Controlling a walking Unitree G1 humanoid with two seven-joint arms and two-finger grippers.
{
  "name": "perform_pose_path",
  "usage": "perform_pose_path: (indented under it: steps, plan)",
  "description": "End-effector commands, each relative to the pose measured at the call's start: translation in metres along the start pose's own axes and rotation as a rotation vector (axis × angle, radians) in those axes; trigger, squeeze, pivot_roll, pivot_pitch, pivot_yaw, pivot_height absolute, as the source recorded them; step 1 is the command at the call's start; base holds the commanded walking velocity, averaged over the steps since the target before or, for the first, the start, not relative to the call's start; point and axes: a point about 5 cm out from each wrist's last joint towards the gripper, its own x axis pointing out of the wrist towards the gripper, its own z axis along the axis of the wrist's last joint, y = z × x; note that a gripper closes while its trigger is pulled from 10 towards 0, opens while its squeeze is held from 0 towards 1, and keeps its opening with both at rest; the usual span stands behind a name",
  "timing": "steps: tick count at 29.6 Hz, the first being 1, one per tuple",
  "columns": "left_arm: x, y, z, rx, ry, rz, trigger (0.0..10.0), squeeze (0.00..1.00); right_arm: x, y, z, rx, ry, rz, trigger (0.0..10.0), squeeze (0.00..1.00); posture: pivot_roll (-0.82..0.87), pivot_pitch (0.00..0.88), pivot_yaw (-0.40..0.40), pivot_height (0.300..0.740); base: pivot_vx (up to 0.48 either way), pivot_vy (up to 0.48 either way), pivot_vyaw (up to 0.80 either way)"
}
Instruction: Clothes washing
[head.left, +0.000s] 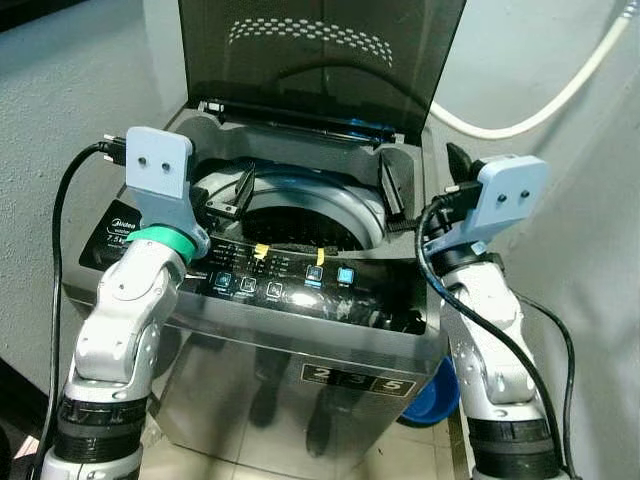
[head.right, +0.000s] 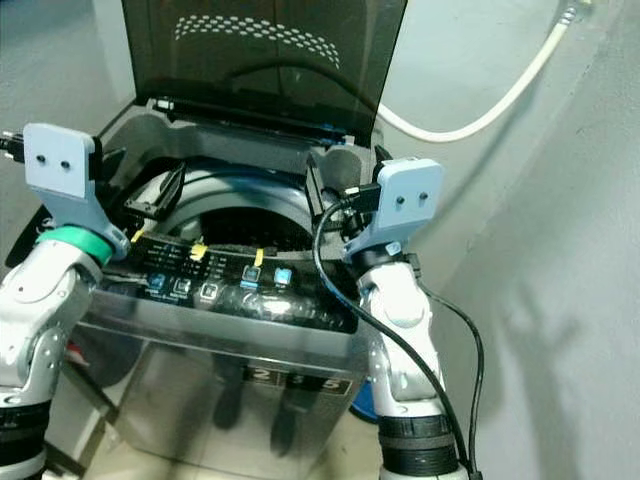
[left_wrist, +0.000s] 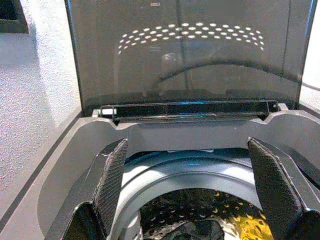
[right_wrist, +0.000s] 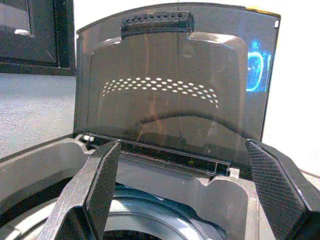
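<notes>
**Washer open, both grippers parked over the tub**

Top-loader washer (head.left: 300, 350) sits right in front, its control panel (head.left: 290, 280) on the near edge facing up. The smoked lid (head.left: 320, 60) is flipped up at the far side, standing nearly upright, long side running left to right. The drum (head.left: 300, 225) opens straight up, with something dark lying in the bottom, can't tell what. A white hose (head.left: 540, 110) runs along the wall to the far right, and a blue basin (head.left: 430, 395) sits on the floor near right.

Left gripper (left_wrist: 190, 195) hangs over the left rim, fingers spread wide, holding nothing. Right gripper (right_wrist: 185, 195) is over the right rim, same deal: fingers wide apart, empty.
</notes>
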Motion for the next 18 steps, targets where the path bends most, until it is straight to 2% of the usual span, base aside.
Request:
perform_pose_path:
  steps: [1,9,18]
  plan:
    - [0.0018,-0.0012,-0.0019,-0.013,-0.004,0.003,10.0,0.00,0.0005,0.0005,-0.0039,0.020,0.026,-0.010,10.0,0.00,0.14,0.000,-0.033,0.740,0.000,0.000,0.00]
    - [0.0038,-0.0039,-0.0045,-0.032,-0.011,0.005,10.0,0.00,-0.0028,0.0055,-0.0058,0.048,0.043,0.005,10.0,0.00,0.13,0.000,-0.038,0.740,0.000,0.000,0.00]
    - [0.0044,-0.0061,-0.0053,-0.039,-0.021,0.003,10.0,0.00,-0.0014,0.0038,-0.0048,0.045,0.042,0.005,10.0,0.00,0.13,0.000,-0.040,0.740,-0.260,0.000,0.00]
